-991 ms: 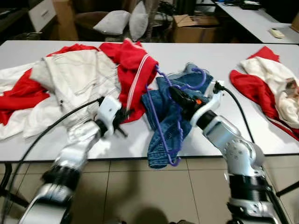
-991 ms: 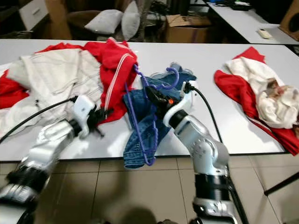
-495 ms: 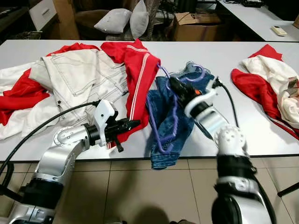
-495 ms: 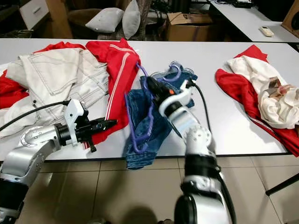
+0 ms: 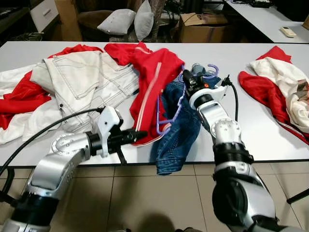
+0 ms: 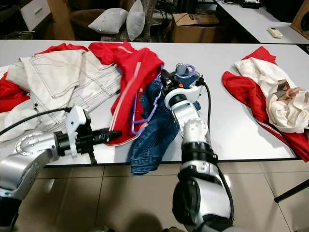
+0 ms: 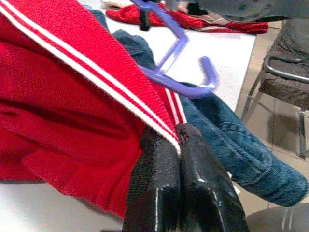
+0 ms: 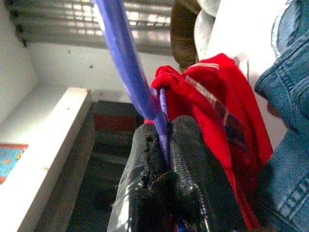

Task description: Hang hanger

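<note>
A purple plastic hanger (image 5: 168, 114) lies tilted across blue jeans (image 5: 179, 136) near the middle of the table. Its hook (image 5: 210, 72) points to the far side. My right gripper (image 5: 185, 79) is shut on the hanger's bar (image 8: 126, 72) near the hook. A red jacket with white stripes (image 5: 155, 73) drapes over the hanger's left arm. My left gripper (image 5: 139, 134) is shut on the jacket's striped hem (image 7: 159, 129) at the front edge, just left of the jeans (image 7: 244, 157).
White trousers (image 5: 82, 82) and more red cloth lie on the left of the white table (image 5: 227, 53). A red-and-white clothes pile (image 5: 282, 87) sits at the right. Behind the table are cushions (image 5: 126, 20) and a cardboard box (image 5: 203, 26). Tiled floor lies below.
My right gripper has drawn the hanger back from the table edge toward the far side. The red jacket has spread rightward over the hanger and jeans, with my left gripper pinching its hem.
</note>
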`<state>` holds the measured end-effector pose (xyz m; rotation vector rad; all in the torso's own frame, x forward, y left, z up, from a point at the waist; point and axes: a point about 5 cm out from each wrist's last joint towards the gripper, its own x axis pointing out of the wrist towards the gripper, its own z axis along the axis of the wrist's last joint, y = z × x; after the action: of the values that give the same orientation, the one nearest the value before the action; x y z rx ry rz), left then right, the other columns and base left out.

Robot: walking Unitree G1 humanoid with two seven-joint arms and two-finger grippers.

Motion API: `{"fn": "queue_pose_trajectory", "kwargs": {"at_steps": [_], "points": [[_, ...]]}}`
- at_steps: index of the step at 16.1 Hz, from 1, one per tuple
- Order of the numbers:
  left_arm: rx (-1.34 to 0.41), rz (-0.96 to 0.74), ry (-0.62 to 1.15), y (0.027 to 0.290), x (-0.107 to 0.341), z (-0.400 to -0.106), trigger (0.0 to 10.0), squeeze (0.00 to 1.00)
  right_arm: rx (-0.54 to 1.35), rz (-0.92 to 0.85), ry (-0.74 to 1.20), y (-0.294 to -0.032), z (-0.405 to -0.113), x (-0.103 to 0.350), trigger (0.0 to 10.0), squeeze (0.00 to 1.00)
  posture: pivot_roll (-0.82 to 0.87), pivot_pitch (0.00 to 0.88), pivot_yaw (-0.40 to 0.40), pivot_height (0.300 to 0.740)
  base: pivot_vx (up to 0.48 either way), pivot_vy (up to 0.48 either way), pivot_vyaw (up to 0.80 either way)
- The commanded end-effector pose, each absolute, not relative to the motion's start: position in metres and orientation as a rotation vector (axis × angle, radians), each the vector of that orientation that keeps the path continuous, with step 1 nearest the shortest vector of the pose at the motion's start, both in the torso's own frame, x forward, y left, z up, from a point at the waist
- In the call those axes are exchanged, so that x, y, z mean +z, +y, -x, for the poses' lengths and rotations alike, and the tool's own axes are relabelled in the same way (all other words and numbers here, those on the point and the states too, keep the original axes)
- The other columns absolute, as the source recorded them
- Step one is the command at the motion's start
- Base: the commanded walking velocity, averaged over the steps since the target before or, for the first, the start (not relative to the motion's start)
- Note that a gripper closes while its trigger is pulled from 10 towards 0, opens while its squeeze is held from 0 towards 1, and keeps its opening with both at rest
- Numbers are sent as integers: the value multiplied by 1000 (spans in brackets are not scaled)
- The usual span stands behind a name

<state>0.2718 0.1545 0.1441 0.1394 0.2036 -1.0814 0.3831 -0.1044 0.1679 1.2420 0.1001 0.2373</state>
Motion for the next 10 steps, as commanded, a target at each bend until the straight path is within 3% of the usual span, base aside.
{"fn": "queue_pose_trajectory", "kwargs": {"at_steps": [1,5,8,10], "points": [[-1135,-132,221,147,143,-265,0,0,210,-1276,26,-110,-388,179,10000,0,69,0,-9,740,0,0,0],[-1211,-24,158,128,160,-257,0,0,207,-1256,16,-104,-390,177,10000,0,72,0,-16,740,0,0,0],[-1248,112,41,115,187,-258,0,0,264,-1120,29,-85,-388,176,10000,0,84,0,-31,740,0,0,0],[-1185,167,-45,111,207,-273,0,0,336,-1032,62,-64,-382,173,10000,0,87,0,-33,740,0,0,0]]}}
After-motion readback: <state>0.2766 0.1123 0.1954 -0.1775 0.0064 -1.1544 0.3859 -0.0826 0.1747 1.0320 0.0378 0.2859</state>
